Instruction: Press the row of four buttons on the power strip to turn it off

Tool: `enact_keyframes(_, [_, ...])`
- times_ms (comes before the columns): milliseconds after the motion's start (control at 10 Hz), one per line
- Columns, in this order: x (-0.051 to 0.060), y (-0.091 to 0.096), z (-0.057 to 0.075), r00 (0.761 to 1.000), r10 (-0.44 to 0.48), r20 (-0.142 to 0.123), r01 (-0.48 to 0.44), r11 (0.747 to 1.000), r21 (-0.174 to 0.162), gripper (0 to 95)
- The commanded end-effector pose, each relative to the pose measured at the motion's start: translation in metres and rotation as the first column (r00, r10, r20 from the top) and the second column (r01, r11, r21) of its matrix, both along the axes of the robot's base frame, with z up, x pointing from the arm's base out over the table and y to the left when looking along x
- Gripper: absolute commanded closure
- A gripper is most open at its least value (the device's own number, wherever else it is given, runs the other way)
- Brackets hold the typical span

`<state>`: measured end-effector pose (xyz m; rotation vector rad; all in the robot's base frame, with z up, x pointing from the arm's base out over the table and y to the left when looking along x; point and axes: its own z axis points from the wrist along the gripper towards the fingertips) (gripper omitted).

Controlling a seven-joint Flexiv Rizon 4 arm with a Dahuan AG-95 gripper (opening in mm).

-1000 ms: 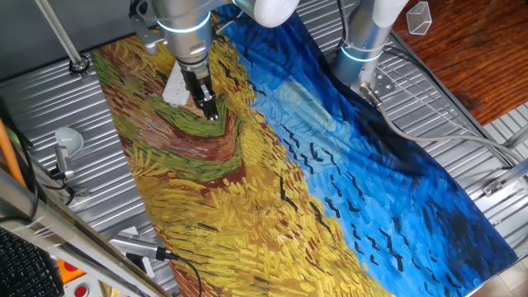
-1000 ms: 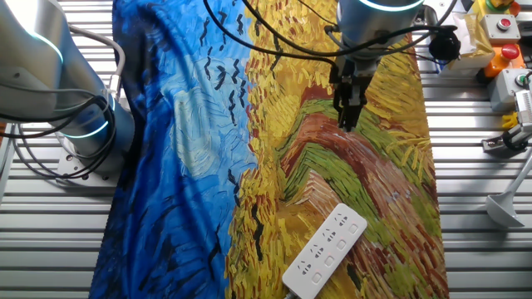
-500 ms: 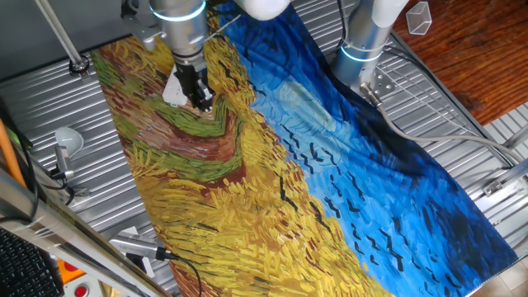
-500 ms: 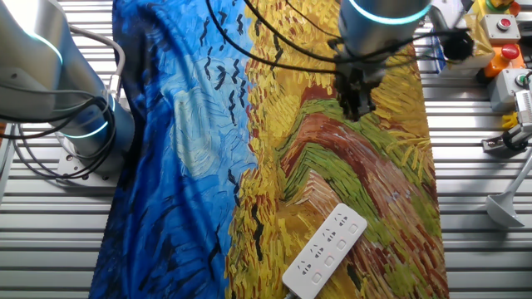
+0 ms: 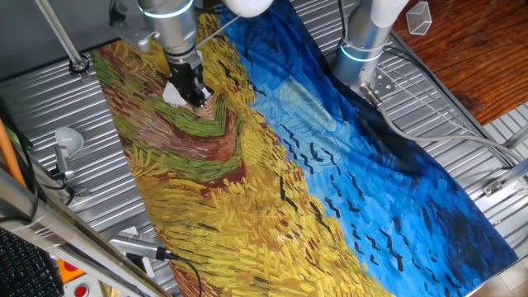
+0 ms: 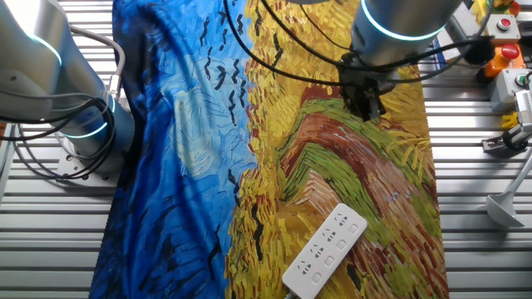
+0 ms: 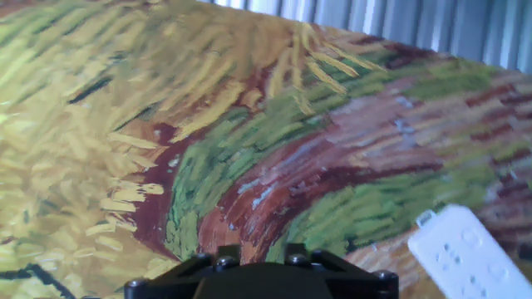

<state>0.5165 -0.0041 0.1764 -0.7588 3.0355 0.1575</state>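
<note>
We see the small white plastic power strip point(image 6: 325, 249) lying flat on the painted yellow, green and blue cloth point(image 6: 199, 149); our black two-finger gripper point(image 6: 363, 106) hangs well apart from it; whether its fingers are apart we cannot tell.

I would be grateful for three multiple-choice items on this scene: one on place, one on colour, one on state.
1. The power strip lies on:
A. the painted cloth
B. the bare metal table
C. the wooden floor

2. The power strip's body is:
A. black
B. white
C. orange

3. The end effector is:
A. pressing the strip's buttons
B. apart from the strip
C. lifting the strip

Answers:
1 A, yellow and green brushwork surrounds the strip.
2 B, its body shows white in the hand view too.
3 B, in the other fixed view open cloth lies between it and the strip.
</note>
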Motion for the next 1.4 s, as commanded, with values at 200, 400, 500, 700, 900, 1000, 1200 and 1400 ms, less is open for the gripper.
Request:
enact_keyframes(200, [-0.001,-0.006,-0.002,0.978,0.207,-0.012,-0.207,0.974,-0.095,95.0])
enact_keyframes(400, [-0.003,-0.017,-0.006,0.972,0.235,-0.013,-0.235,0.967,-0.094,95.0])
enact_keyframes(500, [-0.004,-0.02,-0.007,0.97,0.243,-0.013,-0.243,0.965,-0.094,95.0])
enact_keyframes(700, [-0.009,-0.038,-0.017,0.96,0.281,-0.005,-0.28,0.956,-0.088,95.0])
enact_keyframes(900, [-0.011,-0.05,-0.028,0.955,0.296,-0.002,-0.295,0.952,-0.087,95.0])
enact_keyframes(1000, [-0.011,-0.056,-0.031,0.954,0.3,0.003,-0.299,0.951,-0.085,95.0])
enact_keyframes(1200, [-0.011,-0.073,-0.037,0.937,0.349,0.007,-0.347,0.934,-0.081,95.0])
enact_keyframes(1400, [-0.012,-0.094,-0.042,0.931,0.366,0.009,-0.364,0.928,-0.077,95.0])
